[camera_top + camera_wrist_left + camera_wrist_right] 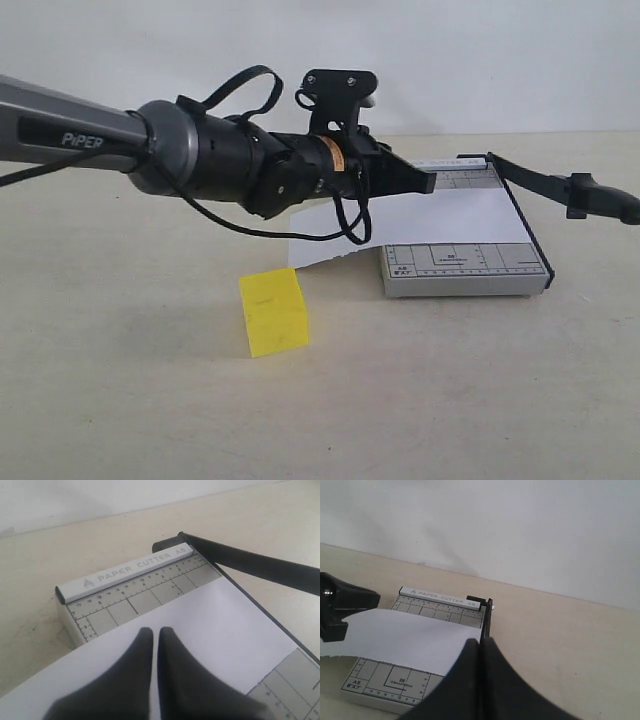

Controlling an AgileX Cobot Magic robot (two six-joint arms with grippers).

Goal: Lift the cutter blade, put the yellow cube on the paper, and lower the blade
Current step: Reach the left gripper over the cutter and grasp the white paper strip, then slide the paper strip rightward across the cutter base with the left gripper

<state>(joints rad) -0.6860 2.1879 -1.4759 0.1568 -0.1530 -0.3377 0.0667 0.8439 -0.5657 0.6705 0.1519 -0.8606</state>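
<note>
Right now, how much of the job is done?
Done: the cutter blade is raised off the base, with the right gripper apparently pinching it. In hand: the left gripper hovers empty above the paper. Left: the yellow cube sits on the table, off the paper, and the blade needs lowering.

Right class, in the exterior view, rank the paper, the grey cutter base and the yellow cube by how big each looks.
1. paper and cutter base: look alike; the paper hides part of the base, so no ranking.
2. yellow cube: clearly smallest, though nearest the camera.
</note>
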